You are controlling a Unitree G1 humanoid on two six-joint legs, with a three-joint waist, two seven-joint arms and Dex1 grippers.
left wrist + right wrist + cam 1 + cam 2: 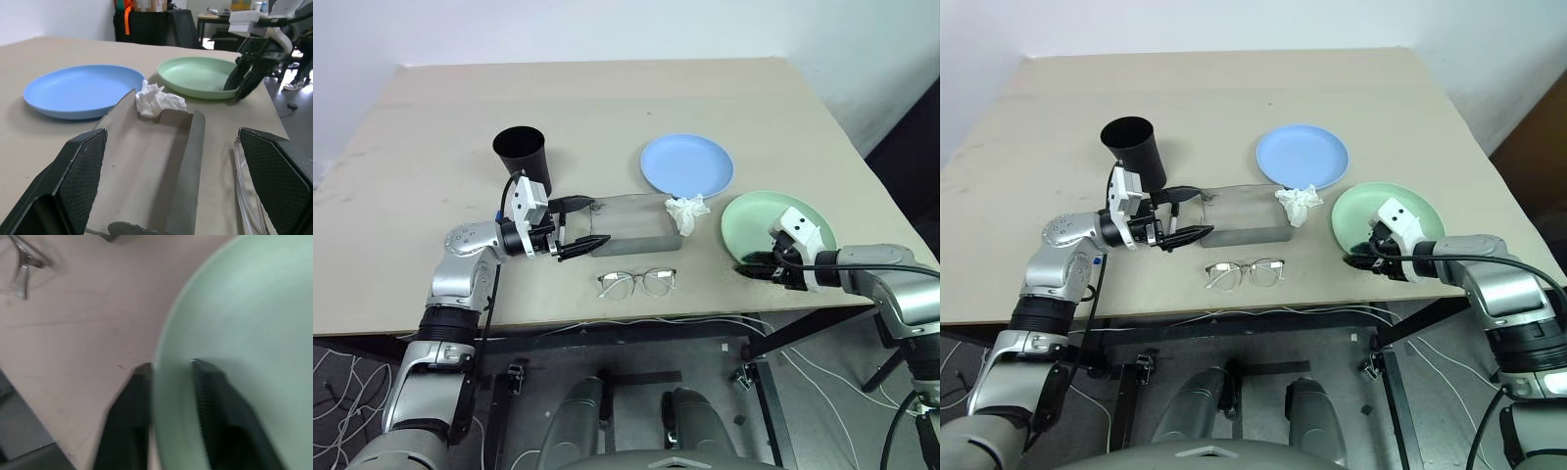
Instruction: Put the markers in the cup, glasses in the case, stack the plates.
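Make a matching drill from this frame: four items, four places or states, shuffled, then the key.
Items
1. green plate
2. tissue
3. glasses
4. black cup

Places or states
A. upright, behind the left pincer
B. lying on the table in front of the grey case, near the table's front edge
C. rim between the right pincer's fingers
D. crumpled, between the case and the blue plate

Pairs: 1-C, 2-D, 3-B, 4-A
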